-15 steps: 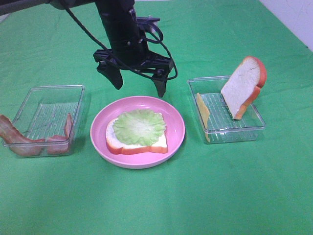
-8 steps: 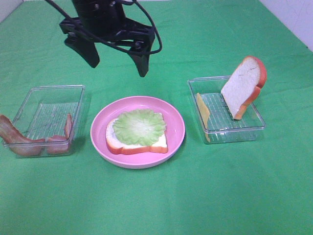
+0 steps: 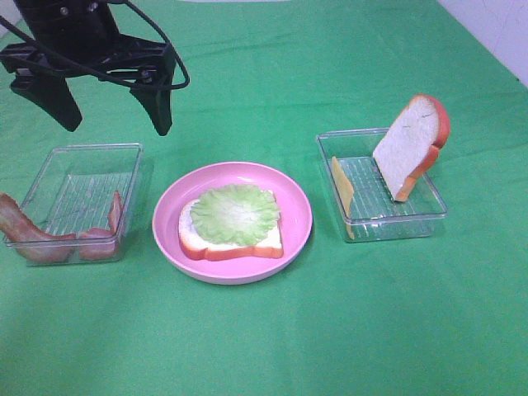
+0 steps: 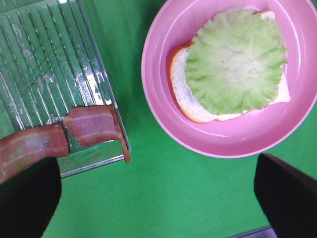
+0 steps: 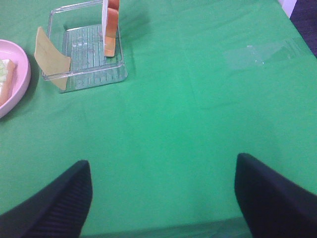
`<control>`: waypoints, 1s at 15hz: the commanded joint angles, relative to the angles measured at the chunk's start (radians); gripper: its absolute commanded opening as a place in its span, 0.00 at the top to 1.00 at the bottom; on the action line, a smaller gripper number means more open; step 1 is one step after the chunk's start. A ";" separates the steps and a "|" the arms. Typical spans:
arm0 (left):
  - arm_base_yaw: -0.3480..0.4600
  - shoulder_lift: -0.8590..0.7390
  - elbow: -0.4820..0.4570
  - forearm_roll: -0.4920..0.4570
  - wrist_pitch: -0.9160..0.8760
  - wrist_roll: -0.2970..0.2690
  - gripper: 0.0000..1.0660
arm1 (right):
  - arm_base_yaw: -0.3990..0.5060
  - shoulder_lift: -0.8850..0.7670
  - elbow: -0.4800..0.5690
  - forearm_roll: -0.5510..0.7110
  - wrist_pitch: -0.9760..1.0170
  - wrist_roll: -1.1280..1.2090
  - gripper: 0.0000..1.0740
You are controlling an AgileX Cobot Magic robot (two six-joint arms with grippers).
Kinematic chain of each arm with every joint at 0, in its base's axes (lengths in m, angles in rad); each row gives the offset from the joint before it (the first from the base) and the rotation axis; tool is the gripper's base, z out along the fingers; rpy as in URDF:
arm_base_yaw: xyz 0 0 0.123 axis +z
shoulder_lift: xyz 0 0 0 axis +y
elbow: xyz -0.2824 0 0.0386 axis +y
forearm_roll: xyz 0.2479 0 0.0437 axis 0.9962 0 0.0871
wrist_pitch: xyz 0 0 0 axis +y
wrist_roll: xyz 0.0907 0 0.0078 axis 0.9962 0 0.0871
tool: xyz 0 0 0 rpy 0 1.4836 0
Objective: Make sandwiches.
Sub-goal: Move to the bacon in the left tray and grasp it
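Observation:
A pink plate (image 3: 165, 216) in the middle holds one bread slice (image 3: 235, 247) topped with pale green lettuce (image 3: 235, 213). Reddish bacon strips (image 3: 103, 233) lie at the near end of the clear left tray (image 3: 82, 161). One strip (image 3: 21, 231) hangs over its wall. My left gripper (image 3: 115, 124) hovers open and empty above the far end of that tray. The left wrist view looks down on bacon (image 4: 94, 130) and lettuce (image 4: 235, 62). A second bread slice (image 3: 412, 144) stands upright in the right tray (image 3: 396, 221) beside yellow cheese (image 3: 342, 186). My right gripper (image 5: 163, 198) is open over bare cloth.
Green cloth covers the whole table. The right wrist view shows the right tray (image 5: 84, 74), the cheese (image 5: 52, 58) leaning on its wall, the upright bread (image 5: 112, 25) and the plate's edge (image 5: 17, 82) far ahead. A white wall corner (image 3: 495, 33) shows at the back right.
My left gripper has swung leftward from behind the plate to above the far end of the bacon tray, staying open. Nothing else moved.

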 commanded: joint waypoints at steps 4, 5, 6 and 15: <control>0.036 0.014 0.137 -0.020 0.099 -0.022 0.06 | -0.003 -0.031 0.002 0.003 -0.004 -0.008 0.28; 0.036 0.014 0.161 -0.017 0.099 -0.034 0.06 | -0.003 -0.031 0.002 0.003 -0.004 -0.008 0.28; 0.036 0.014 0.179 -0.017 0.099 -0.038 0.06 | -0.003 -0.031 0.002 0.003 -0.004 -0.008 0.28; 0.036 0.138 0.182 -0.017 -0.034 -0.071 0.08 | -0.003 -0.031 0.002 0.003 -0.004 -0.008 0.28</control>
